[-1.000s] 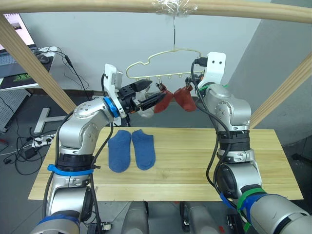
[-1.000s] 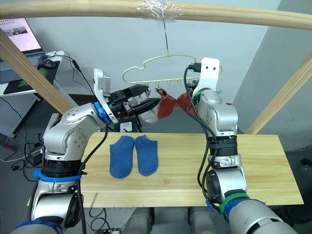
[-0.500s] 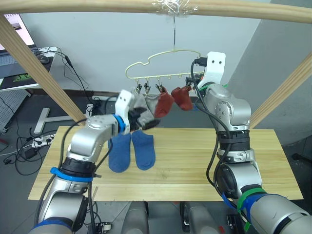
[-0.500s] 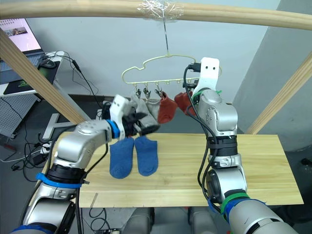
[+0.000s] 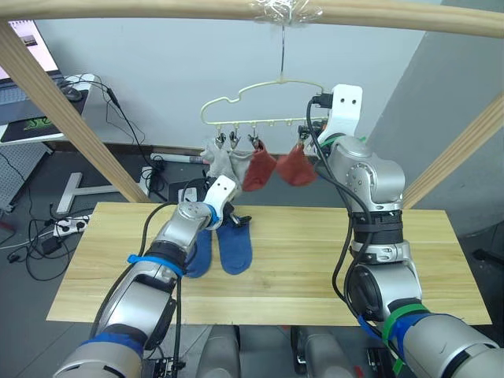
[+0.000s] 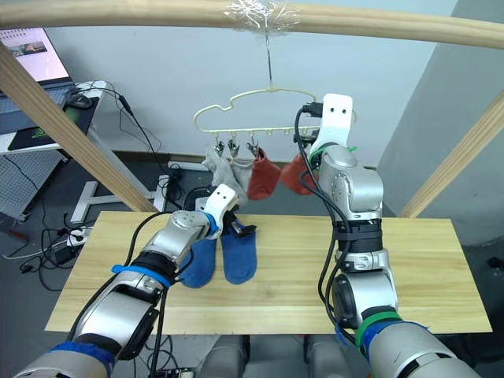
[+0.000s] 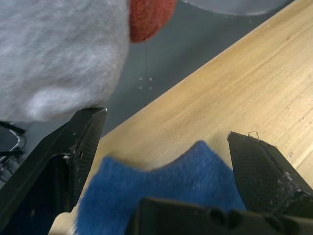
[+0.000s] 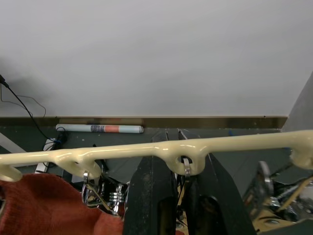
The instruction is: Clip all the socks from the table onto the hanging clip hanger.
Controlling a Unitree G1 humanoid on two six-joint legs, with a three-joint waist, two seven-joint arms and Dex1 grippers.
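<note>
glossy cream hanger (image 8: 161, 149) with small metal clips (image 8: 185, 167); soft matt knit socks (image 7: 161, 181); smooth light wood table (image 5: 315, 252) with visible grain.

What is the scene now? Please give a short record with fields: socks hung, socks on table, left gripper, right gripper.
socks hung: two grey socks and two red socks clipped on the hanger
socks on table: two blue socks lying side by side on the table
left gripper: left gripper open, low over the blue socks, holding nothing
right gripper: right gripper raised at the hanger bar, closed on a clip
</note>
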